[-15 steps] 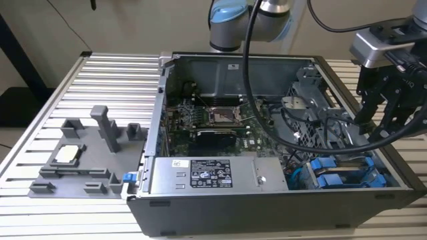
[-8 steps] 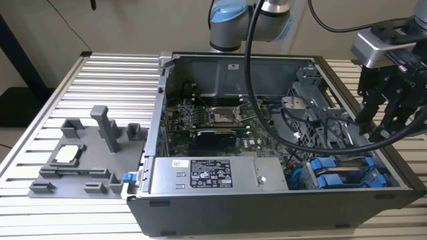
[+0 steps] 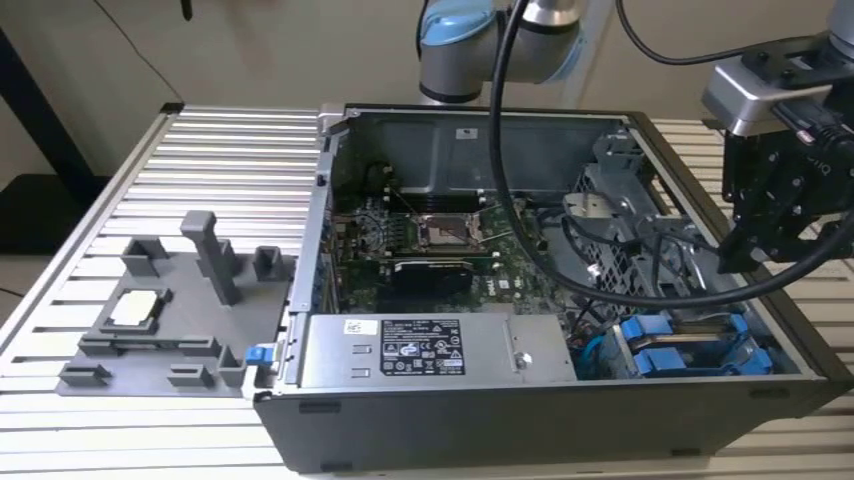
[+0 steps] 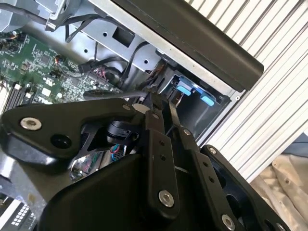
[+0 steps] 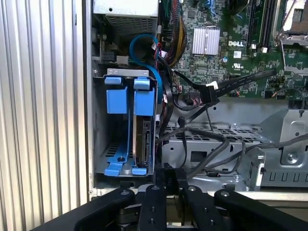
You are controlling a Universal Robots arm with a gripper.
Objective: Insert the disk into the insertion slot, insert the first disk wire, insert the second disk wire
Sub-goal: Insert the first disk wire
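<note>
The disk [image 5: 143,139] stands edge-on in its blue carrier inside the insertion slot [image 5: 98,130], at a corner of the open computer case [image 3: 534,430]; the gripper [image 3: 734,262] hovers just above that bay, fingers [image 4: 156,125] nearly closed, nothing visibly between them; loose black cables [image 5: 202,139] lie beside the bay.

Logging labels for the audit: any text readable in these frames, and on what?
Sticker on power-supply box: print too small to read.
Motherboard: a white maker's mark beside the heatsink; other markings too small.
Small white label inside the case: unreadable.
Nothing quotable.
</note>
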